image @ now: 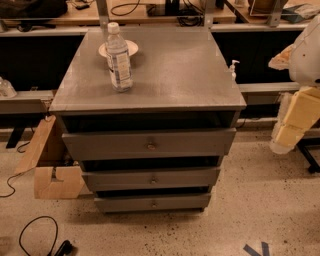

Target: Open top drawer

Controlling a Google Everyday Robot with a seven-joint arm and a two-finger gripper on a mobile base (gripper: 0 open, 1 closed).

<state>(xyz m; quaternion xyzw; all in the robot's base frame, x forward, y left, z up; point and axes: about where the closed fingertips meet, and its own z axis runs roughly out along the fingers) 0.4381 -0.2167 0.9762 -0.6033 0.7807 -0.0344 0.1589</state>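
Speckled pale floor [260, 200] all round, workbenches [150, 15] across the back, and dead centre stands the grey counter [175, 75], its flat top catching the light. Under that top sits the top drawer [110, 145], the widest of the three, front facing us with a dark gap showing above its upper edge. Below it, two narrower drawers [120, 180] step inward, one under the other, each with shadow above. Over at the right edge, well apart from the counter, hangs the gripper [292, 125], pale yellow under a white arm [307, 50]; it is fully open. Left of the counter, brown cardboard pieces [55, 182] lean against its lower side. Up on top, a clear water bottle [119, 62] stands upright near the front left, a small white plate [131, 48] just behind it. And there's the little round knob [150, 146], centred on the top drawer.
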